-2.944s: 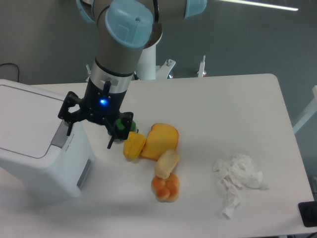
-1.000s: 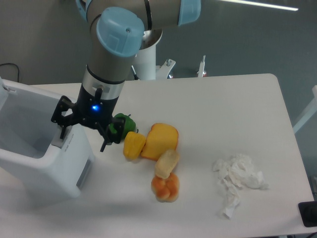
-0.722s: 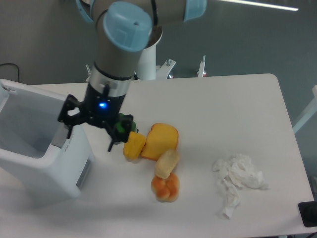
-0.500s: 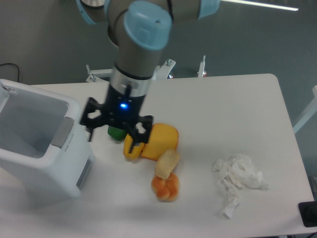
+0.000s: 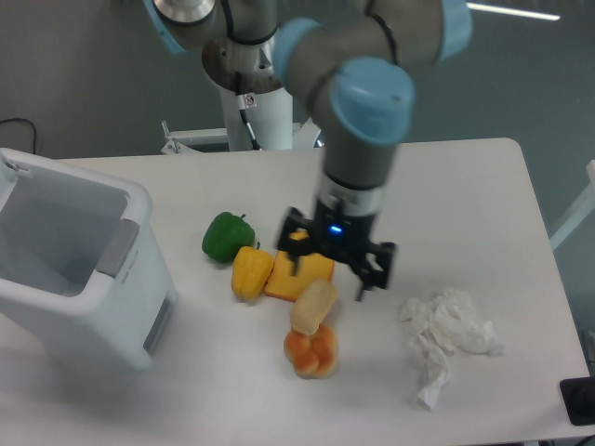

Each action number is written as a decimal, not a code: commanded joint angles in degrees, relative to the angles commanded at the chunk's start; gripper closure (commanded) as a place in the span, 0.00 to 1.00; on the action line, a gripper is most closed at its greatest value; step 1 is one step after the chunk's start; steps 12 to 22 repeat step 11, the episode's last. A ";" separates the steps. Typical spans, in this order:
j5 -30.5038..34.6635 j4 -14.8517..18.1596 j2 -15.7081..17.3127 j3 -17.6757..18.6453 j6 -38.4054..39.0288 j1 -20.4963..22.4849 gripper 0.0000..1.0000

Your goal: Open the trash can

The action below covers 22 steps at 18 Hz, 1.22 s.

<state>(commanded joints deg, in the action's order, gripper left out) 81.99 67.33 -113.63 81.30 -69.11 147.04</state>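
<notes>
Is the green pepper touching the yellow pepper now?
Touching. The fixed camera shows the green pepper pressed against the top of the yellow pepper, with no table visible between them.

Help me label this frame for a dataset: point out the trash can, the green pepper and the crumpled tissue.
trash can [image 5: 139, 288], fixed camera view, on its white front wall below the grey tab
green pepper [image 5: 226, 238], fixed camera view, on the middle of its body
crumpled tissue [image 5: 446, 339], fixed camera view, on the centre of the wad

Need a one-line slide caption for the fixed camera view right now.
Trash can stands open at table's left; open, empty pincer hovers over toy foods near crumpled tissue.
</notes>
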 joint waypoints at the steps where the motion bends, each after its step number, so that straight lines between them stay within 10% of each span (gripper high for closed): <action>1: 1.06 -0.35 -0.79 -0.17 -4.59 0.70 0.00; 22: 3.35 -0.70 -3.53 -1.23 -15.53 2.73 0.00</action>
